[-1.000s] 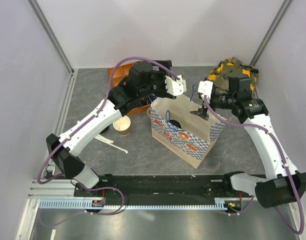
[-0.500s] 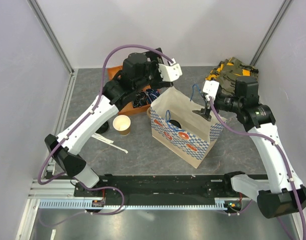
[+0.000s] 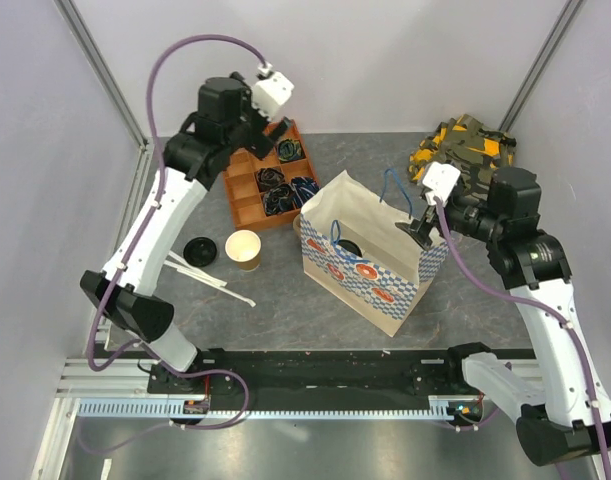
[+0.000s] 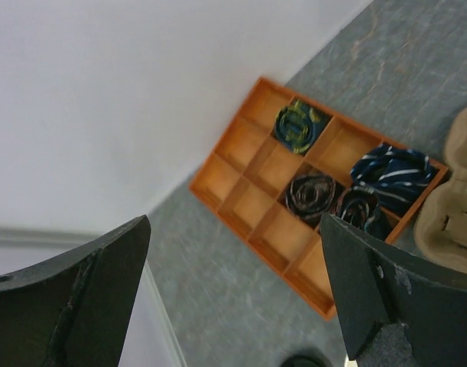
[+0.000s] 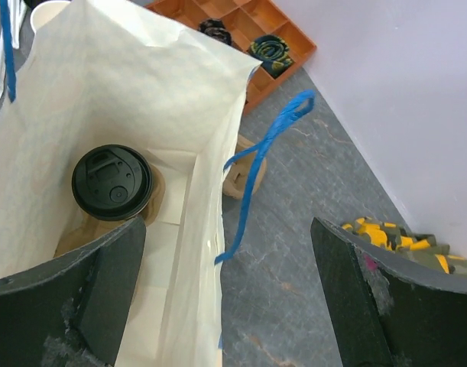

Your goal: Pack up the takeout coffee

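Standing on the grey table (image 3: 285,310), the patterned paper bag (image 3: 370,275) gapes open at the top, and the coming move turns on what sits on the table to its left. Behind and to its left lies the orange compartment tray (image 3: 247,190), with a lidless tan cup (image 3: 244,249) and a loose black lid (image 3: 198,248) on the table beside it.

The right arm is much the nearer one. The right gripper (image 3: 415,228) hangs at the bag's far right rim, its fingers spread wide, holding and touching nothing. The left gripper (image 4: 233,302) is raised well away above the tray, its fingers just as far apart and also empty.

The takeout coffee (image 5: 111,183) stands upright at the bottom of the bag with its long axis vertical and its black lid facing up. It is below the right gripper and off toward the bag's left side. Whether it rests in a carrier or on the bare bag floor I cannot tell.

With the cup already inside and neither gripper on it, I judge the packing only partly done: the lidless cup and the loose lid are still out on the table. The next reach would have to go down to the table left of the bag.
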